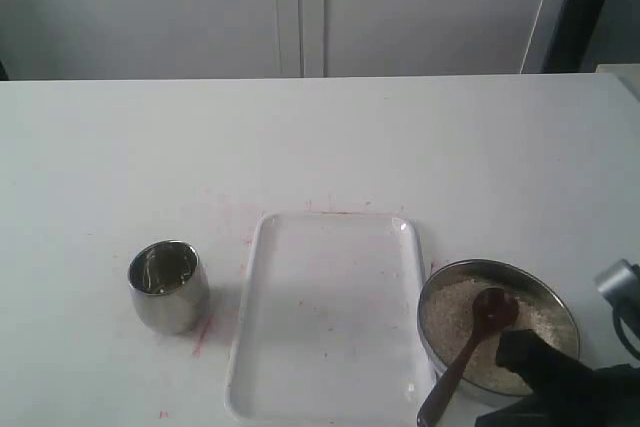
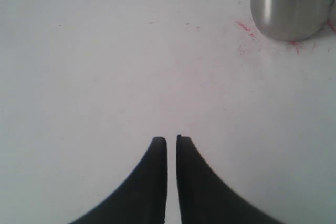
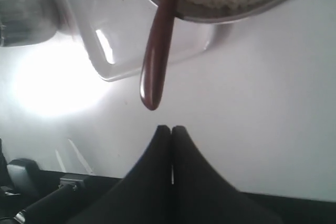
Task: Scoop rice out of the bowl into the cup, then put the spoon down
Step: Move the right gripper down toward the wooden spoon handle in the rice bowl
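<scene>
Resting in the bowl (image 1: 495, 263), the spoon (image 3: 160, 40) aims its handle almost straight at the right gripper (image 3: 170, 129), pressed together, empty, just short of the tip; left gripper (image 2: 171, 140) slightly open.

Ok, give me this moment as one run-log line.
spoon: resting in bowl on rice, handle over rim | cup: upright, left of tray | left gripper: slightly open, empty | right gripper: shut, empty

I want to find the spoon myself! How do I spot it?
Find the white tray in the middle of the table; a wide steel bowl of rice sits just right of it. The spoon rests on the rice, handle poking over the rim, the only dark reddish-brown wooden thing among white and shiny ones.
</scene>
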